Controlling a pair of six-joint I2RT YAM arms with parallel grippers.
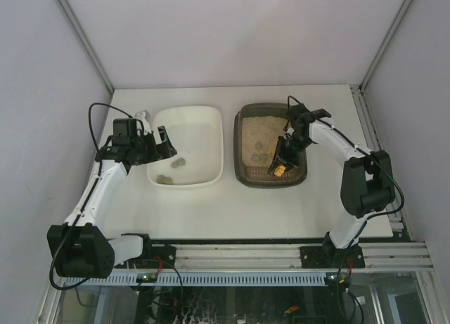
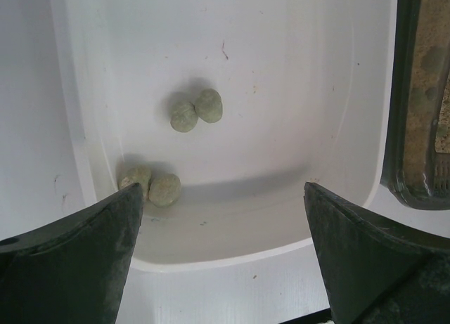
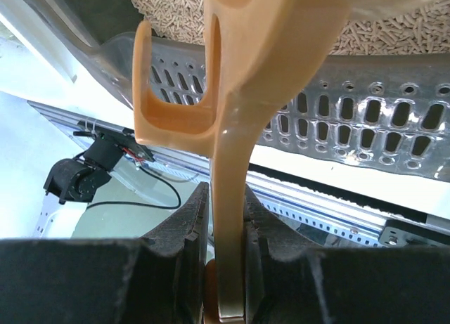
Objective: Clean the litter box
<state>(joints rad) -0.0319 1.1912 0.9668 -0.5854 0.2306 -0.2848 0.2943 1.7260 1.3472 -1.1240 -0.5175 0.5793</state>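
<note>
The litter box [image 1: 268,183], a dark grey tray of beige litter, sits right of centre. A few greenish lumps [image 1: 261,156] lie on the litter. My right gripper [image 1: 285,159] hangs over its near part, shut on the handle of a tan scoop [image 1: 280,171]. In the right wrist view the gripper [image 3: 228,197] clamps the scoop handle [image 3: 232,127] over the box's slotted grey wall [image 3: 365,120] and pellet litter [image 3: 394,36]. My left gripper [image 1: 165,143] is open and empty at the white tub's left rim. In its own view the gripper [image 2: 222,187] stands over the tub's near rim.
The white tub [image 1: 200,138] stands left of the litter box and holds two pairs of greenish lumps [image 2: 197,109] [image 2: 151,185]. The litter box rim [image 2: 404,127] shows at the right edge of the left wrist view. Enclosure walls stand on three sides.
</note>
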